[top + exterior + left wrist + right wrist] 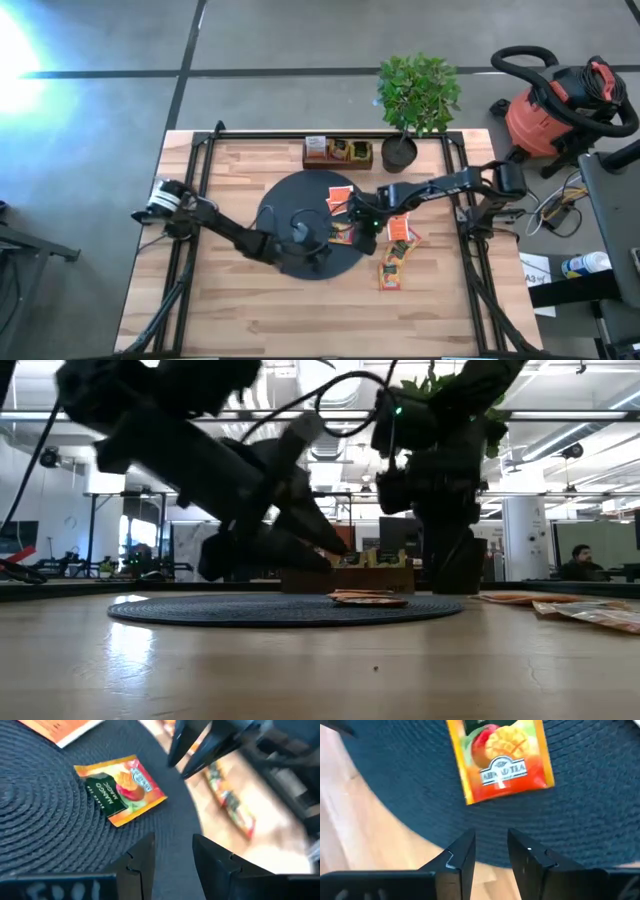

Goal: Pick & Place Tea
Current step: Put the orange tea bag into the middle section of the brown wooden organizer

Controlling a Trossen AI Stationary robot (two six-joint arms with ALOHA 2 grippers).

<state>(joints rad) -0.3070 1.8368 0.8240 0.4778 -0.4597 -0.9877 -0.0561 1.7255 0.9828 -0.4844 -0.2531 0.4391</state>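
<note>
Tea sachet [500,762] lies flat on the black mat [290,205] just ahead of the right gripper [490,852]; jaws narrow, empty; the left gripper [172,855], parted and empty, hovers near.

Colours on and around the black mat

The round mat [300,215] is black with a ringed woven weave. On it lies a mango tea sachet [501,757], orange-red and yellow with a dark green panel and white lettering. Beside the mat, more orange-red sachets [396,258] lie on the pale wood-grain table [230,300]. Behind the mat stands a brown box [338,152].
</note>
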